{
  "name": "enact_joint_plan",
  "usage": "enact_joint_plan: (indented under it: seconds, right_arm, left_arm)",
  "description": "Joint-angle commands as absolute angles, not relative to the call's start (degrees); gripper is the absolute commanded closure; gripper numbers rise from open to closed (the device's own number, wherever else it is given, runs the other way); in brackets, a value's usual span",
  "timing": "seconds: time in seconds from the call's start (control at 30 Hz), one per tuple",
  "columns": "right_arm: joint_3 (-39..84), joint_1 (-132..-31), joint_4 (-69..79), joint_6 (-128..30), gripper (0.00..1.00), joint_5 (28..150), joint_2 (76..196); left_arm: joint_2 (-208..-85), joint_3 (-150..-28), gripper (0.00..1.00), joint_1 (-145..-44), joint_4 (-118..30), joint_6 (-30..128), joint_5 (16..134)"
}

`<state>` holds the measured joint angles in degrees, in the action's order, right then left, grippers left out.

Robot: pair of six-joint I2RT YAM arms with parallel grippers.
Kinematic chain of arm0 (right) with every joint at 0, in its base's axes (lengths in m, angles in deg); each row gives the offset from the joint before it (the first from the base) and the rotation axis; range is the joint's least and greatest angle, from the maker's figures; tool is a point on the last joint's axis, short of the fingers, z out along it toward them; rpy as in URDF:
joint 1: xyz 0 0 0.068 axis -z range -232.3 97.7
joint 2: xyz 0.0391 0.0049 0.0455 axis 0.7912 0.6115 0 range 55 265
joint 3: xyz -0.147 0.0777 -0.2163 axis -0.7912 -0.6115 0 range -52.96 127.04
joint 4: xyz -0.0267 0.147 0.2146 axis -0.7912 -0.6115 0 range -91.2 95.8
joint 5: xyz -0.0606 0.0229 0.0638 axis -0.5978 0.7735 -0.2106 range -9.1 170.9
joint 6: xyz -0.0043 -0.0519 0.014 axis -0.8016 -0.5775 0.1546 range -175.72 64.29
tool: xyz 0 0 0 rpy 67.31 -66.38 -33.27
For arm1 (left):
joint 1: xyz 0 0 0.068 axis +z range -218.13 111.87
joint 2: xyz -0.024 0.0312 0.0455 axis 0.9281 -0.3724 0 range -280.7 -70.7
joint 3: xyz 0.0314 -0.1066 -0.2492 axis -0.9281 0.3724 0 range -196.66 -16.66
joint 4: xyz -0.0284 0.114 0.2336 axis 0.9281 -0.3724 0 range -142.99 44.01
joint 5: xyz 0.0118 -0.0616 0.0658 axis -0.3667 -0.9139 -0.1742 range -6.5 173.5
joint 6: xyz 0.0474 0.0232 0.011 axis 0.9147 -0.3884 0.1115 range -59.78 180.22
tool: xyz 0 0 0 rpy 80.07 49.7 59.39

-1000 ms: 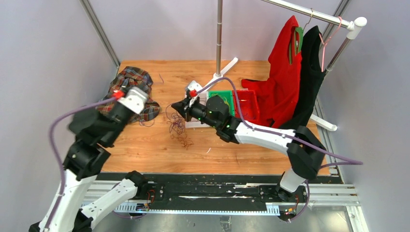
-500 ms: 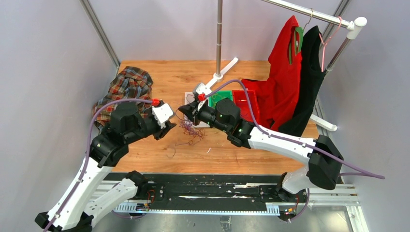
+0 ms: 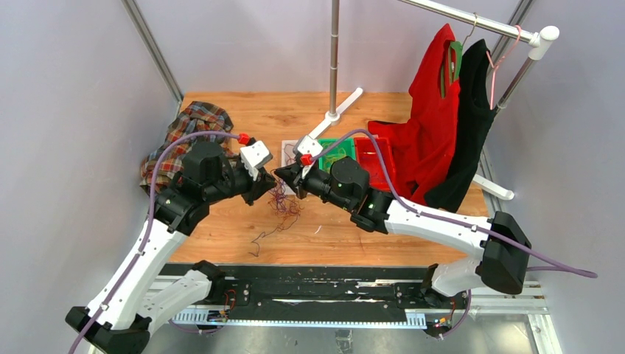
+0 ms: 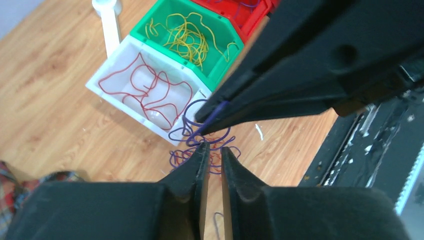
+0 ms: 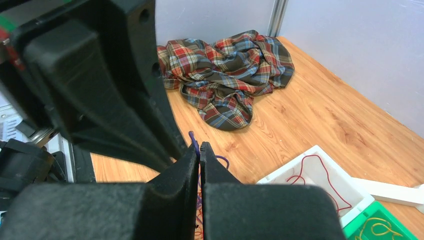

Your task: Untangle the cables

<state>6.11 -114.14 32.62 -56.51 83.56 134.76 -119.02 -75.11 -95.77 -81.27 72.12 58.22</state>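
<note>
Care pays here: with right jaws pinching a purple strand [image 4: 202, 126], left jaws, narrowly parted, should nip one loop and pull gently.

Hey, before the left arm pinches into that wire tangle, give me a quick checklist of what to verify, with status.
1. Right gripper shut on the purple strand: ok.
2. Left gripper jaws parted, a narrow gap: ok.
3. A strand between the left jaws: cannot tell.
4. Tangle off the table: not ok, one strand trails on the wood.
5. White bin and green bin uncovered: ok.
</note>
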Motion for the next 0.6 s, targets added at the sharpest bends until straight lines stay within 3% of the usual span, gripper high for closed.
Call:
enact_joint_plan:
  seconds: [0.0,0.1,0.27,0.3,0.37,0.4,0.47,0.57]
  right_arm:
    - [4.77,-115.31,32.57,-58.88,0.99,81.26,132.99]
    - [4.40,-115.46,31.84,-59.52,0.99,80.21,132.42]
    - [3.27,-115.45,31.20,-60.34,0.99,78.19,131.27]
    - [3.21,-115.46,31.20,-60.26,0.99,78.18,131.24]
    - [3.23,-115.56,31.26,-60.05,0.99,78.18,131.13]
    - [3.21,-115.56,31.26,-59.96,0.99,78.36,131.06]
    - [3.29,-115.71,31.37,-59.74,0.99,78.68,131.05]
    - [2.98,-115.88,32.10,-59.42,0.99,79.24,130.73]
  left_arm:
    - [-120.21,-78.36,0.89,-92.65,-81.25,70.61,54.08]
    - [-120.27,-80.10,0.99,-91.57,-82.82,71.59,50.15]
    - [-118.76,-81.75,0.99,-91.59,-84.94,73.86,44.90]
    - [-118.70,-81.90,0.90,-91.57,-85.20,73.62,44.11]
    - [-118.82,-81.95,0.61,-91.56,-85.66,72.89,42.49]
    - [-118.93,-81.77,0.53,-91.53,-85.52,72.28,41.99]
    - [-119.31,-81.16,0.46,-91.52,-84.07,70.25,41.59]
    - [-120.80,-80.56,0.45,-91.60,-81.98,66.72,41.46]
